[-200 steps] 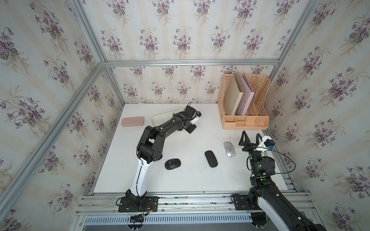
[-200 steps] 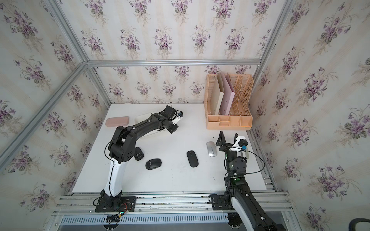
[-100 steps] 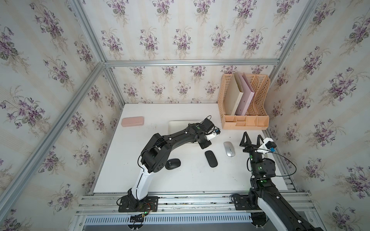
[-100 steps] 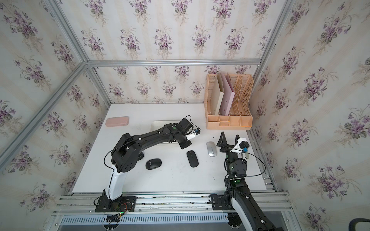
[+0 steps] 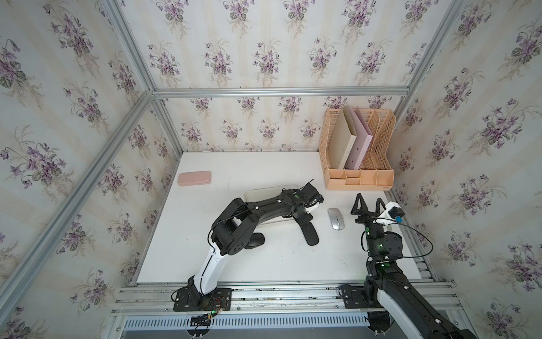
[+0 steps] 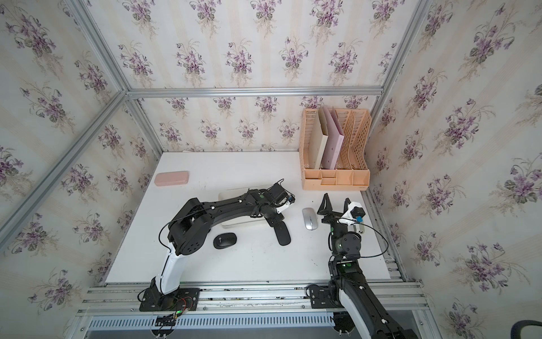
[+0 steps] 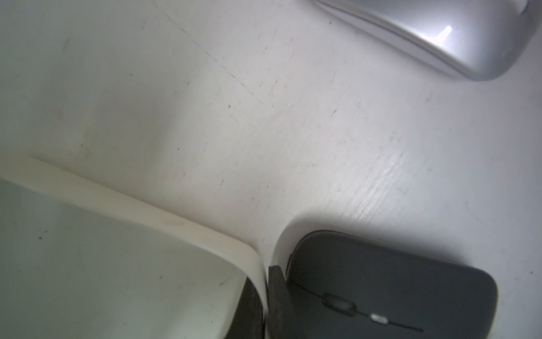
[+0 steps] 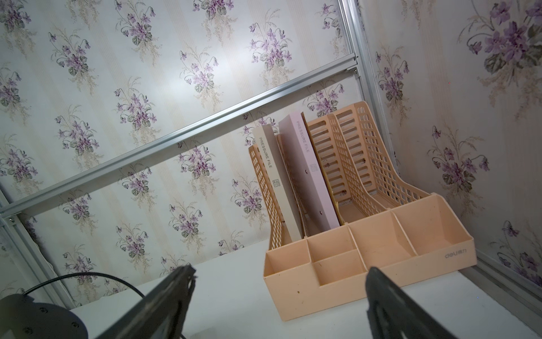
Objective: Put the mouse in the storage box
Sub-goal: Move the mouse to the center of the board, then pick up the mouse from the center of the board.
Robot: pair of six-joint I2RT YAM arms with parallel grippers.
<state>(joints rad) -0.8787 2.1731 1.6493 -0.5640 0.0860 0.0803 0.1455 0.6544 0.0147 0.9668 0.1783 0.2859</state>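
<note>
The storage box (image 5: 264, 193) (image 6: 234, 195), a shallow white tray, lies mid-table, largely under my left arm. My left gripper (image 5: 302, 218) (image 6: 271, 220) (image 7: 265, 281) is shut on its corner wall (image 7: 176, 223), one finger inside and one outside. A flat black mouse (image 5: 311, 234) (image 6: 283, 236) (image 7: 396, 287) lies right beside that corner. A silver mouse (image 5: 335, 218) (image 6: 310, 218) (image 7: 440, 32) sits further right. A rounder black mouse (image 6: 225, 240) lies in front of the box. My right gripper (image 5: 369, 202) (image 6: 336, 202) (image 8: 280, 273) stands open and empty, just right of the silver mouse.
A peach lattice file rack (image 5: 359, 158) (image 8: 366, 249) holding two folders stands at the back right corner. A small pink oblong case (image 5: 194, 178) (image 6: 171, 178) lies at the back left. Walls close the table on three sides.
My left gripper has dragged the storage box from the back left toward the middle right, up beside the flat black mouse. The right arm has hardly moved.
</note>
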